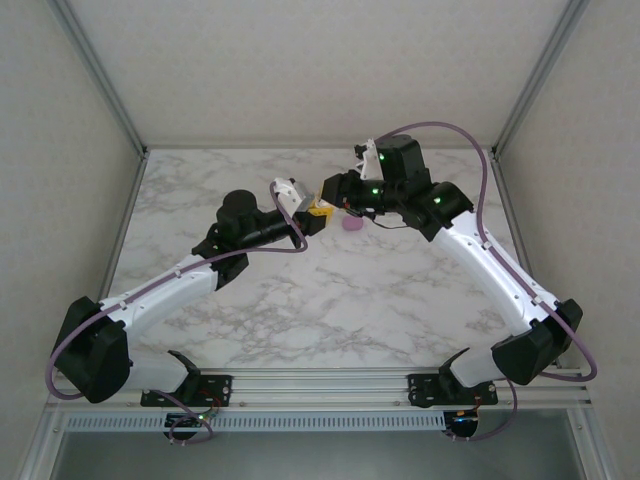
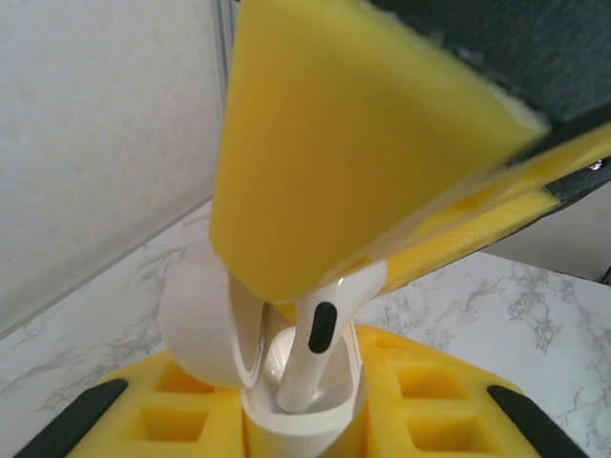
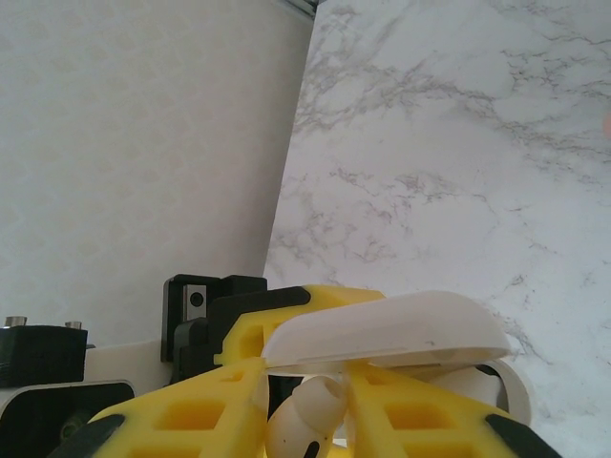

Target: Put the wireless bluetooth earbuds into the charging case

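earbud (image 2: 304, 377) in case (image 2: 291, 429) mouth — table (image 1: 400, 300) open

You are viewing a robotics lab cell: white marble-patterned desk (image 1: 350, 300), aluminium frame posts (image 1: 100, 75), plain pale enclosure walls (image 1: 320, 70), aluminium mounting rail (image 1: 320, 385).

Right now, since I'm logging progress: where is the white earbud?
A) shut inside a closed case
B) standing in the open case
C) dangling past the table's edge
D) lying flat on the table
B: the left wrist view has the earbud standing with its lower end inside the open case.
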